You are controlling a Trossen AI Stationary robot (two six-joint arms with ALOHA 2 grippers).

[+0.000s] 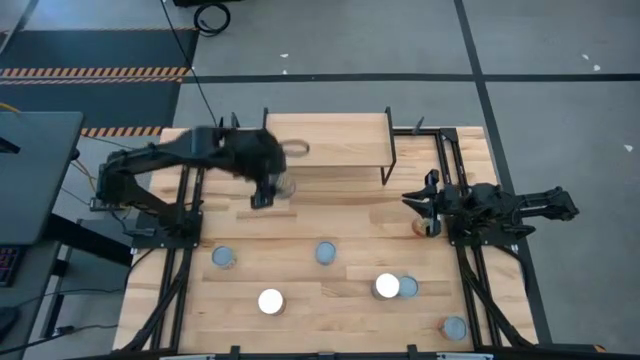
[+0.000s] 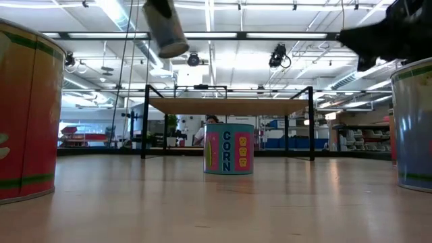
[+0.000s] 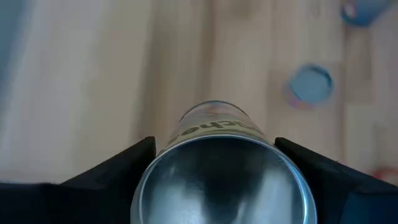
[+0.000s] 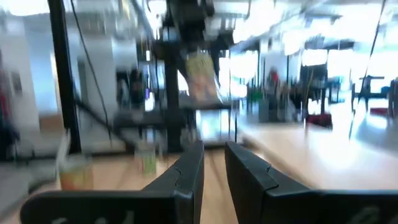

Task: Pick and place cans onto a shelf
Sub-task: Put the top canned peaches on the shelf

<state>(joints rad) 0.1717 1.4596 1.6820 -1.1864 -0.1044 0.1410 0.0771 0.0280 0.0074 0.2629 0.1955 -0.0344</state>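
My left gripper point(image 1: 272, 190) is shut on a can point(image 1: 284, 185), held high above the table just in front of the shelf's near edge. The can shows tilted at the top of the low view point(image 2: 165, 27), and its silver end faces the left wrist camera point(image 3: 221, 180). The shelf point(image 1: 330, 148), a light wood board on black legs, stands at the far middle of the table and also shows in the low view point(image 2: 229, 105). My right gripper point(image 1: 420, 198) hovers at the table's right side, empty, its fingers a narrow gap apart point(image 4: 214, 168). My left gripper pinches the can's round side wall point(image 3: 163, 163) between its two fingers, one finger on each side. The fingers point(image 3: 121, 171) lie across the can. The can is lifted clear of the table and tilted.
Several cans stand on the tabletop point(image 1: 350, 215): two bluish tops point(image 1: 224, 257) point(image 1: 325, 253), a white top point(image 1: 270, 300), a pair point(image 1: 396, 287), one at the near right point(image 1: 455, 327) and one below my right gripper point(image 1: 419, 228). A "CORN" can point(image 2: 229, 148) stands before the shelf.
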